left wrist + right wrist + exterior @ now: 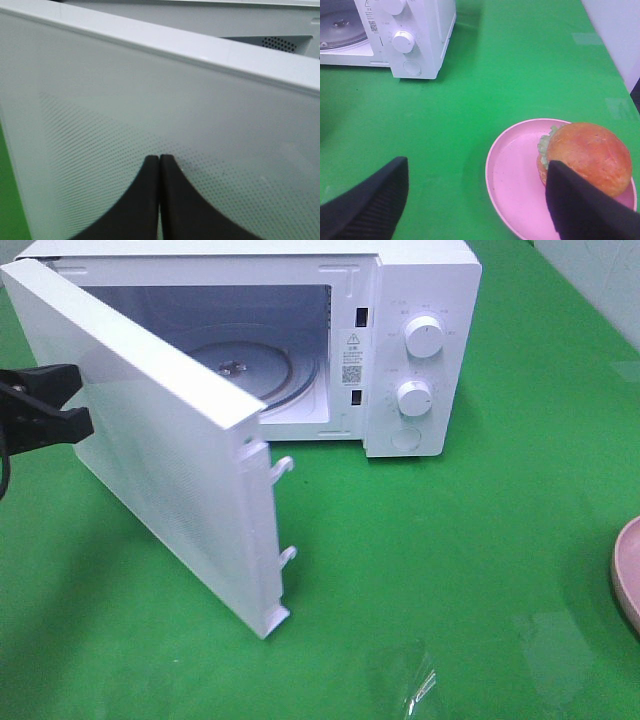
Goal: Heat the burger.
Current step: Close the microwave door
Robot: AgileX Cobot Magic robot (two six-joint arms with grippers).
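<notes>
A green worktop (pixel 495 75) is seen beneath the wide-open, empty right tool (pixel 475 200); the left tool (pixel 159 165) is closed, empty.

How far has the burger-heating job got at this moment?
Done: the microwave door is partly shut, turntable bare. In hand: the left tool, shut, is at the door; the right tool, open, hovers near the burger on its pink plate. Left: finish closing the door.

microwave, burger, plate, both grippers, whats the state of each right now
microwave door: partly open, being pushed shut
microwave cavity: empty, bare glass turntable
burger: on pink plate, not gripped
left gripper: shut, at the door's face
right gripper: open above the plate
</notes>
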